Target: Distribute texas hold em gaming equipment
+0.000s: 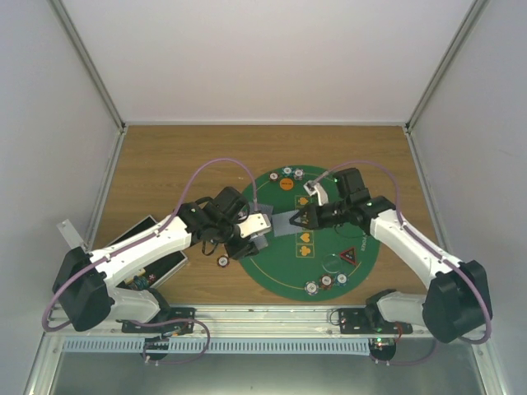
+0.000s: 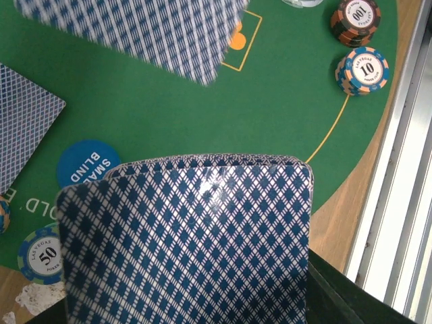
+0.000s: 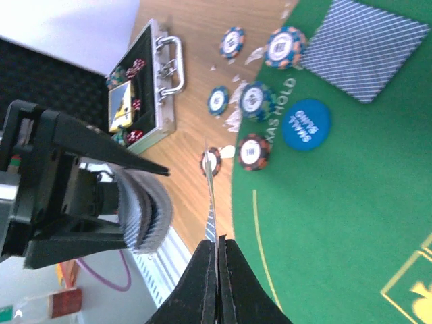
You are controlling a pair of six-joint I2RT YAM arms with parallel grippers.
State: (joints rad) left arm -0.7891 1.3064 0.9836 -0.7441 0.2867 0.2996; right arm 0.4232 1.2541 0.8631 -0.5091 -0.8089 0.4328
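Right jaws [image 3: 217, 260] pressed shut, pinching single card [image 3: 210, 202] edge-on, long axis running straight out from tips; left jaws [image 1: 262, 225] gripping deck [image 2: 189, 243] just beside, over green mat [image 1: 284, 276].

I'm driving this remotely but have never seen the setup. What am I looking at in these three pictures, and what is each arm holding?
The overhead picture shows two white robot arms bolted at the table's near edge, reaching over a round green mat. The other two pictures come from cameras on each wrist.

The left gripper is shut on a deck of cards, which fills its wrist view. The right gripper has its jaws closed on a single card, seen edge-on in its own view.

On the mat lie poker chips, a blue disc and another card face down. A few chips sit on the wood beside the mat. An open black case sits at the left.
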